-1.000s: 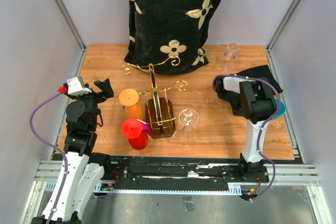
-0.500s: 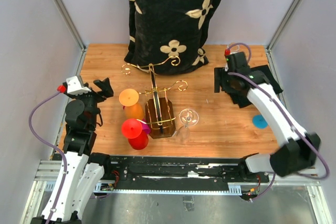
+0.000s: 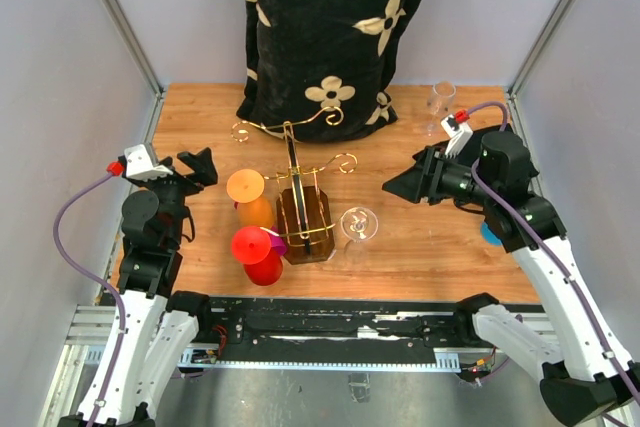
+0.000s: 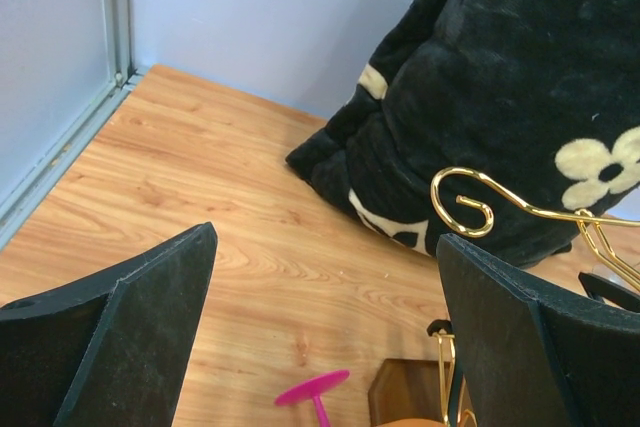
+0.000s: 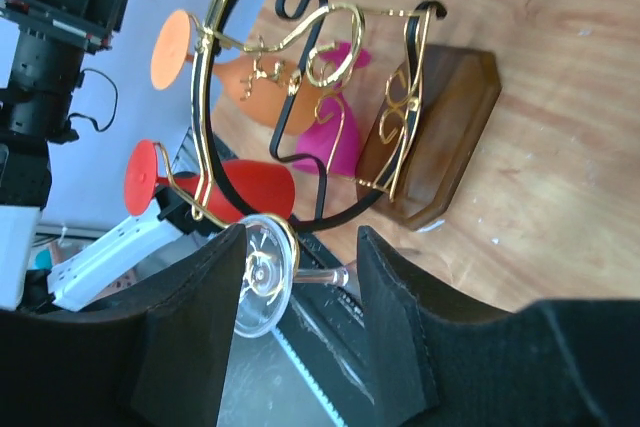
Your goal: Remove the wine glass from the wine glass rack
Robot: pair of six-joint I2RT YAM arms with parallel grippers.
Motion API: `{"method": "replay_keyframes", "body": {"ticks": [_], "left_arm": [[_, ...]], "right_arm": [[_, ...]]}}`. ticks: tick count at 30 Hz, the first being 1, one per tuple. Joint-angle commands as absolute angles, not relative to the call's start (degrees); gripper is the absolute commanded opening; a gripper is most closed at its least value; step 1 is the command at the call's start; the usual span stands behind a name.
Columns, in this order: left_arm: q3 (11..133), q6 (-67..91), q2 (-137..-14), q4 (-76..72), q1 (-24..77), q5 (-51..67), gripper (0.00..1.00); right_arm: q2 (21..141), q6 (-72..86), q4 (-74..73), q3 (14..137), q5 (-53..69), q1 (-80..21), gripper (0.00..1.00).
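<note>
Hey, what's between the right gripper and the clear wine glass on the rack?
Nothing. In the top view only bare table separates the right gripper from the clear wine glass hanging on the wine glass rack; the right wrist view shows it unobstructed.

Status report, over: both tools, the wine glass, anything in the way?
Left tool open, holding nothing. Right tool open, pointed at clear wine glass, apart from it. Glass hangs on wine glass rack. Nothing between tool and glass.

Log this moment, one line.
left gripper: open | right gripper: open, facing wine glass rack | clear wine glass: hung on rack
</note>
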State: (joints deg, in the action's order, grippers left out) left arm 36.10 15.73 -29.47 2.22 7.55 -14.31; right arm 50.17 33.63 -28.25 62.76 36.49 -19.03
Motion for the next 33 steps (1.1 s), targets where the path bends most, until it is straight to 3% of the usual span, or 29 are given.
{"method": "replay_keyframes", "body": {"ticks": [1, 11, 18, 27, 33], "left_arm": [[37.71, 16.5, -28.87, 2.45, 7.91, -13.8, 0.98], [37.28, 17.12, -28.91, 2.68, 7.91, -14.03, 0.98], [37.34, 16.99, -28.86, 2.94, 7.9, -14.3, 0.98], [37.09, 17.09, -28.66, 3.16, 7.91, -14.43, 0.98], [37.44, 16.71, -28.65, 3.4, 7.91, -14.76, 0.98]], "right_arm": [[48.8, 37.21, -28.67, 60.16, 42.65, -19.56, 0.49], [47.85, 38.76, -27.84, 55.0, 40.52, -25.67, 0.47], [47.67, 40.42, -25.63, 53.98, 41.62, -27.06, 0.29], [48.35, 39.98, -27.0, 53.78, 40.99, -27.97, 0.35], [49.59, 39.91, -26.45, 53.42, 40.73, -29.33, 0.34]]}}
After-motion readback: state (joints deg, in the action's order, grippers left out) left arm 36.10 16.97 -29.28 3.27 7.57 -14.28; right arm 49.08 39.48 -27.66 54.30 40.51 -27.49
